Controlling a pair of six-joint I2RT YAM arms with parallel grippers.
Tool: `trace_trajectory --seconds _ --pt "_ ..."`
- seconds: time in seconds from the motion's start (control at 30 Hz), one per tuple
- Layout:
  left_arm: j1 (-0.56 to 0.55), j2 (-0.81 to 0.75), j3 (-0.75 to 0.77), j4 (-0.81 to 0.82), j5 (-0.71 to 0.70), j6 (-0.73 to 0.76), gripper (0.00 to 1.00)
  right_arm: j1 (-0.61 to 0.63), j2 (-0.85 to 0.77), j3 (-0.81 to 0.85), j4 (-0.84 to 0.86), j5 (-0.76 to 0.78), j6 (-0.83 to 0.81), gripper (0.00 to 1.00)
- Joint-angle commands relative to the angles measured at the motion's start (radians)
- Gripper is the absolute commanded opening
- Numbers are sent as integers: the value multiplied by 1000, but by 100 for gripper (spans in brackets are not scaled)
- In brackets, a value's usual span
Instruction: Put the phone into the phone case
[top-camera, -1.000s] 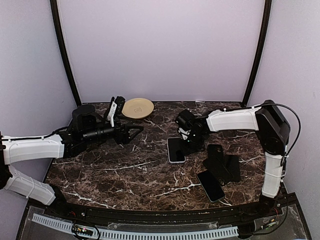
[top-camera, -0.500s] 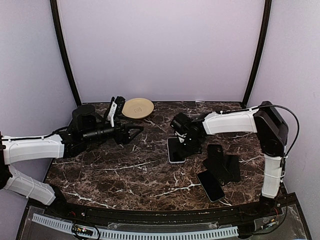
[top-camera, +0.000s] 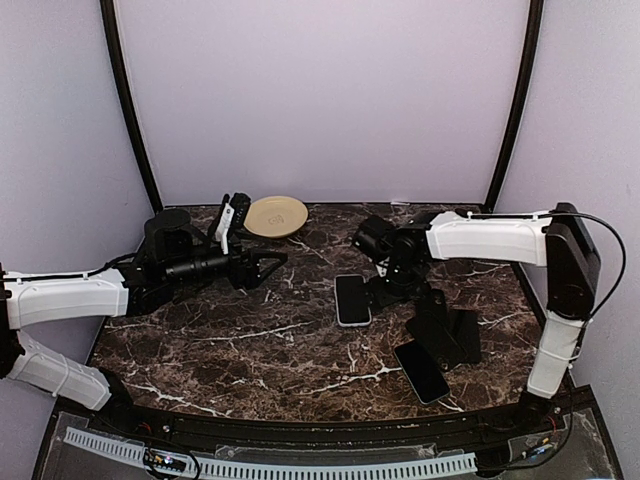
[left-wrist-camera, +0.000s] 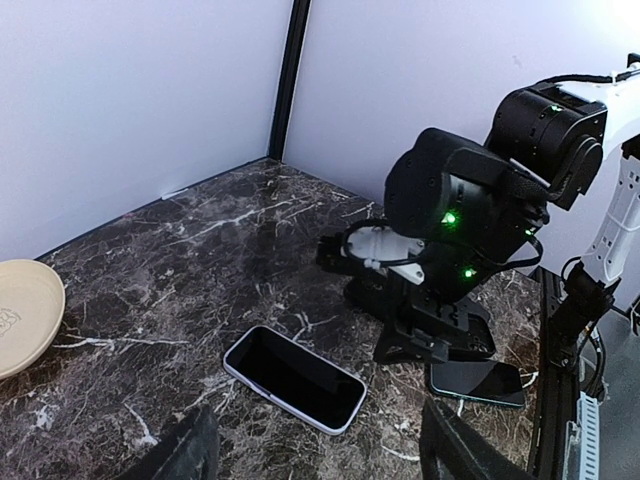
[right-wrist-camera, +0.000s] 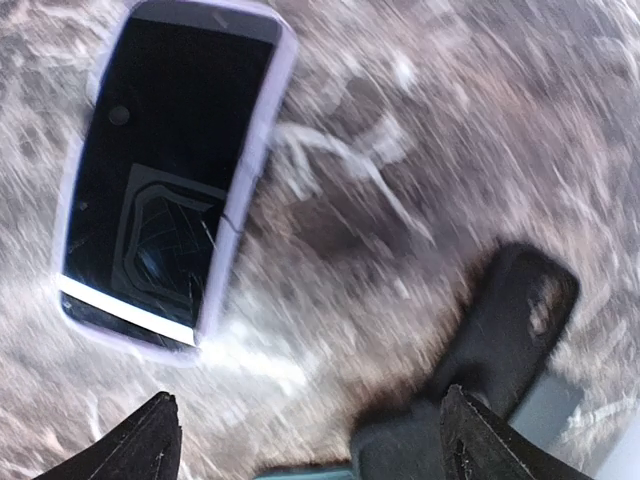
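Two phones lay flat and screen-up on the dark marble desk (top-camera: 250, 345): a pale-rimmed phone (top-camera: 351, 299) near the middle, and a dark phone (top-camera: 421, 371) closer to the front edge on the right. Between them and a little to the right sat a heap of black cases (top-camera: 448, 328), overlapping so that their number could not be told. One tan plate (top-camera: 276, 216) stood at the back. The right arm (top-camera: 480, 240) pointed down between the pale-rimmed phone and the cases, and the right jaws were spread wide with nothing in them. The left arm (top-camera: 70, 298) was well apart on the left. The left jaws were also parted and held nothing.
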Motion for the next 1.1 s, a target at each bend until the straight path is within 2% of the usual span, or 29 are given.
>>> trace_trajectory --seconds 0.0,0.13,0.3,0.53,0.63,0.77,1.07 --pt "-3 -18 26 -14 19 2 70 3 -76 -122 -83 28 87 85" --pt "-2 -14 28 -15 30 -3 71 3 -109 -208 -36 -22 127 66" --pt "-2 -12 28 -14 34 -4 70 3 -95 -247 0 -42 133 46" --pt "-2 -12 28 -15 39 -2 71 3 -58 -264 20 -32 114 29" --pt "-2 -11 28 -17 42 -2 71 2 -52 -264 24 -32 108 19" --pt "-2 -11 30 -19 47 -2 71 1 -53 -254 14 -18 99 0" --pt "-1 -6 42 -37 68 -3 71 1 -48 -181 -27 52 47 0"
